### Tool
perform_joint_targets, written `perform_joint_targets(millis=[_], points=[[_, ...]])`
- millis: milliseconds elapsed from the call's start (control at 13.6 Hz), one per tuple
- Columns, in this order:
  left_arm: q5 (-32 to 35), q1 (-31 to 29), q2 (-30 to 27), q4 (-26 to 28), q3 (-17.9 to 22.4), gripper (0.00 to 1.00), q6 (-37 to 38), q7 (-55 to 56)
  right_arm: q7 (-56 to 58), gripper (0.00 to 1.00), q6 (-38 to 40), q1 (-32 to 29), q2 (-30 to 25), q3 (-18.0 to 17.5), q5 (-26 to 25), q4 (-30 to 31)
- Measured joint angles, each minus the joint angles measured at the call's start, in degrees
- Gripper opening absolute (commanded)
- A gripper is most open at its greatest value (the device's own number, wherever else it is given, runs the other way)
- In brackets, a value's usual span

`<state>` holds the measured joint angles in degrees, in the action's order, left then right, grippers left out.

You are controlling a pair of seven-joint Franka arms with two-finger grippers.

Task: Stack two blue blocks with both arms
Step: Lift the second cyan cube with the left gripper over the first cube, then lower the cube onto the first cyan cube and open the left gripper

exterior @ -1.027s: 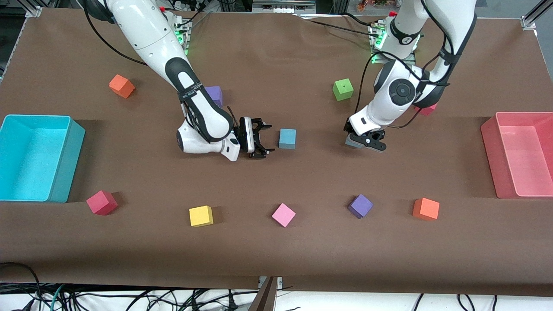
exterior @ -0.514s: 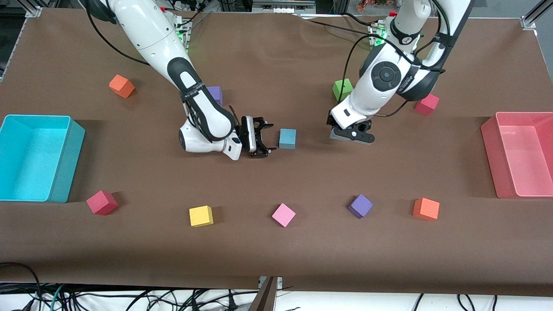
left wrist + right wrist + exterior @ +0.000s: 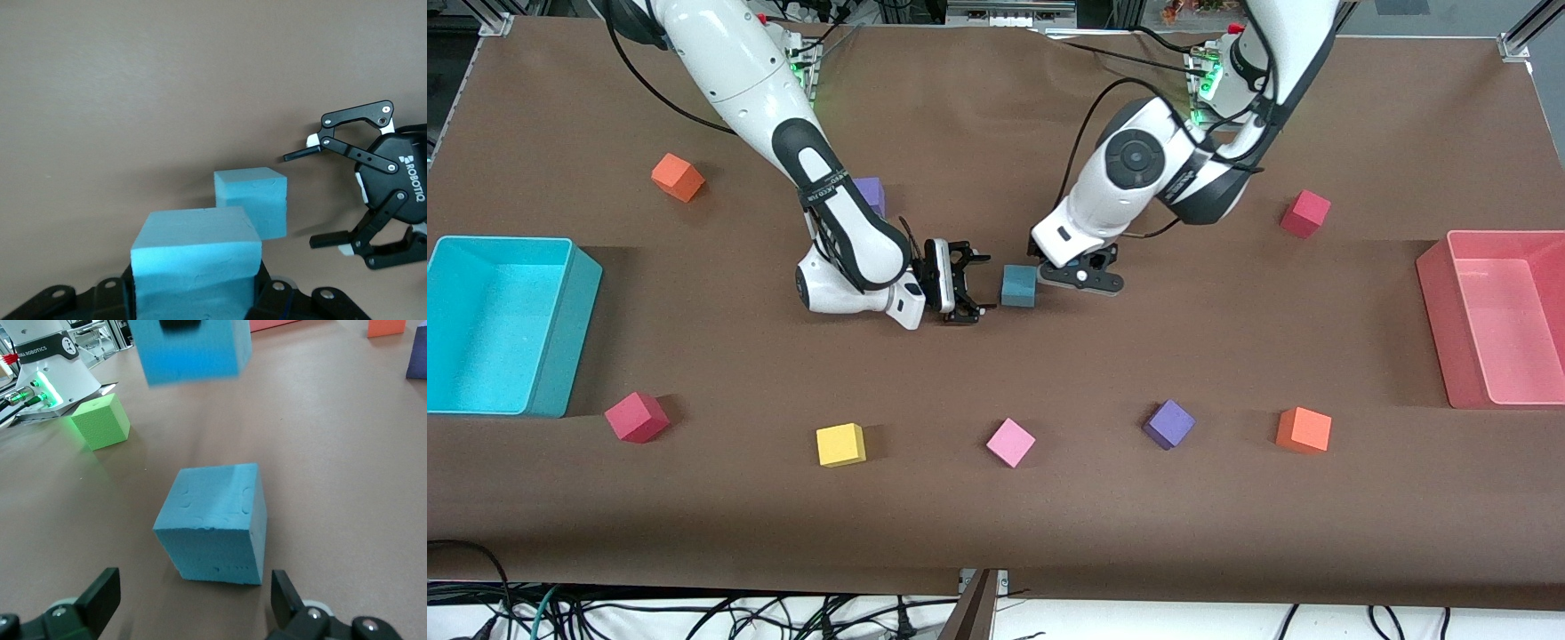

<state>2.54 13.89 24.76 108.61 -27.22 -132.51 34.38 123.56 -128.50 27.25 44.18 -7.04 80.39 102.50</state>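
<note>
**Carry is nearly there, placement is next**

Your left gripper (image 3: pixel 1083 274) is clamped on one blue block (image 3: pixel 196 261) and hangs just beside the other blue block (image 3: pixel 1018 285), which sits on the table (image 3: pixel 996 516) mid-way between the two arms' ends. Looks like you're in the carry step: next you'd want the held cube squarely over the resting one, then down gently before letting go. Your right gripper (image 3: pixel 964 284) sits low beside the resting cube with its jaws spread wide, holding nothing, so watch for a bump.

Cube count: two blue, two purple, two orange, two red, one green, one yellow, one pink. Plus two bins, one cyan, one pink.
</note>
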Motion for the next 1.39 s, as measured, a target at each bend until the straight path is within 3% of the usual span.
perform_joint_targets(millis=[367,734,807,880,954,1394], points=[[5.7,3.7,6.1,-5.6,0.0,0.22,-0.1,7.2,0.1,1.0,-0.3,0.2,0.0,0.0,0.1,-0.3],[7.6,5.1,9.0,-6.0,0.1,0.24,-2.0,8.7,0.1,1.0,-0.5,0.3,0.1,0.0,0.2,-0.3],[9.3,5.3,9.4,-6.1,0.1,0.3,-2.4,10.3,0.1,1.0,-0.5,0.3,0.1,0.0,0.2,-0.3],[10.5,5.5,9.4,-6.3,0.0,0.89,-2.4,11.7,0.1,1.0,-0.5,0.3,0.1,0.0,0.2,-0.3],[11.2,5.7,9.4,-6.4,0.1,1.0,-2.4,12.4,0.1,1.0,-0.5,0.3,0.1,0.0,0.2,-0.3],[11.2,5.7,9.5,-7.0,0.1,1.0,-2.4,12.7,0.1,1.0,-0.6,0.3,0.1,0.0,0.2,-0.3]])
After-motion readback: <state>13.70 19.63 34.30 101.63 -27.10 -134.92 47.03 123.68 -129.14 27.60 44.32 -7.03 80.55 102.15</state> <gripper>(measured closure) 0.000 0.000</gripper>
